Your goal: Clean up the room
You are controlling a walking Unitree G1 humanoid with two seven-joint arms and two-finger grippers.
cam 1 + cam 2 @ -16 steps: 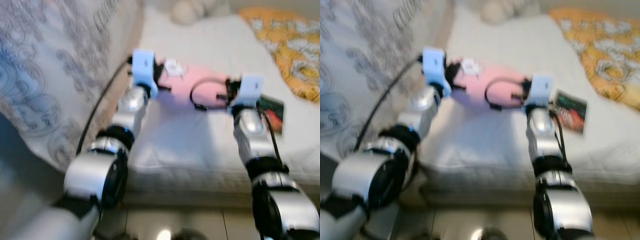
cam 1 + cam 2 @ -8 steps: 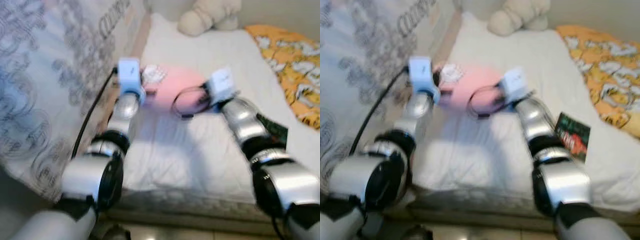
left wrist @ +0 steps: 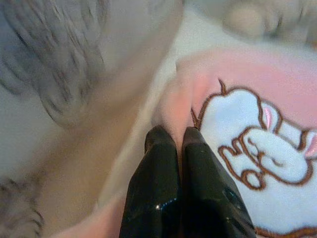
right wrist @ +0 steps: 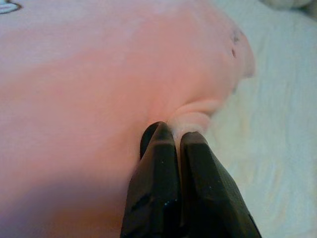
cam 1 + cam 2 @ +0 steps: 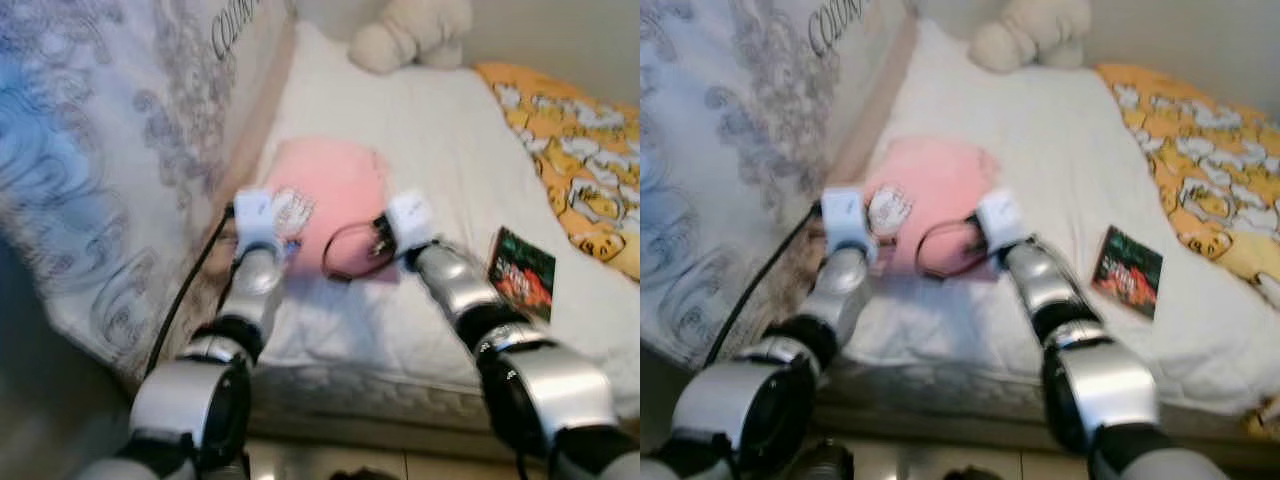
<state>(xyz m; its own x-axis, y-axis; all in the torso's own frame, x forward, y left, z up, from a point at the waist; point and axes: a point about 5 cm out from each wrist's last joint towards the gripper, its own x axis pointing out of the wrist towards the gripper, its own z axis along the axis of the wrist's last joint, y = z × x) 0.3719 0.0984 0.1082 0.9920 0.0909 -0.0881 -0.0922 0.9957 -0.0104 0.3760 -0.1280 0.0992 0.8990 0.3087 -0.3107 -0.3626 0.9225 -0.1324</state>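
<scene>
Grippers both clamped on cloth. Left gripper (image 3: 171, 141): black fingers pressed together, pinching the near left edge of the soft pink item (image 5: 335, 185) beside its white cartoon patch with brown outline (image 3: 247, 148). Right gripper (image 4: 171, 136): fingers likewise closed, a small fold of the pink fabric nipped between the tips at the near right edge.

Item lies on the white quilted mattress (image 5: 440, 150), near the robot's edge, close to the grey-patterned fabric panel (image 5: 110, 140) on the left. Long axis appears to run away from the robot; just what the item is, and which end is which, I cannot tell.

Step in hand, as judged: setting the item down on the bed. Next move calls for both arms moving together, evenly, so neither pinch slips.

Nearby: dark printed card (image 5: 1127, 272) well to the right, yellow patterned blanket (image 5: 1200, 150) beyond, cream plush toy (image 5: 1030, 35) at the far end.
</scene>
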